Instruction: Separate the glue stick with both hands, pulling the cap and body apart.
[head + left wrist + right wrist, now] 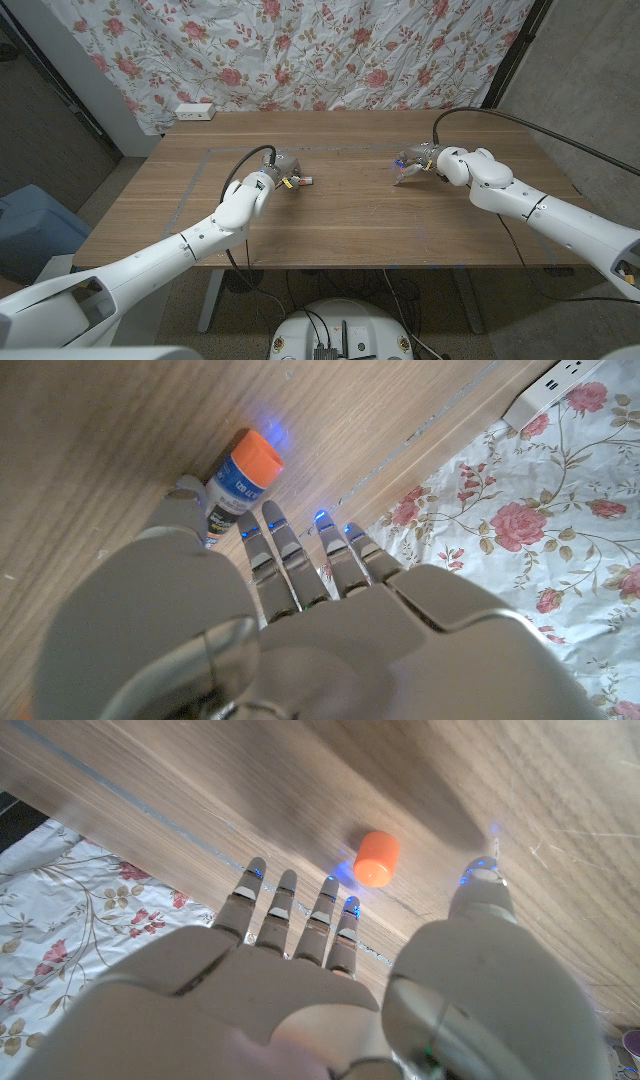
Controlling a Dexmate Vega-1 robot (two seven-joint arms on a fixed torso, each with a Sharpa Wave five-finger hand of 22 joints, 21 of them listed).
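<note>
The glue stick is in two parts. Its body (238,482), white with a blue label and an orange end, lies on the wooden table (350,215) with its other end hidden between the thumb and fingers of my left hand (270,610). In the head view the body (300,181) pokes out beside my left hand (280,164). I cannot tell whether the fingers touch it; they look stretched out. The orange cap (377,858) lies alone on the table, just beyond the spread fingers and thumb of my right hand (340,970), which holds nothing. In the head view my right hand (418,163) is at the table's right middle.
A white power strip (194,111) lies at the table's far left corner. A floral cloth (330,50) hangs behind the table. A black cable (500,115) arcs over my right arm. A faint taped outline (205,155) marks the tabletop.
</note>
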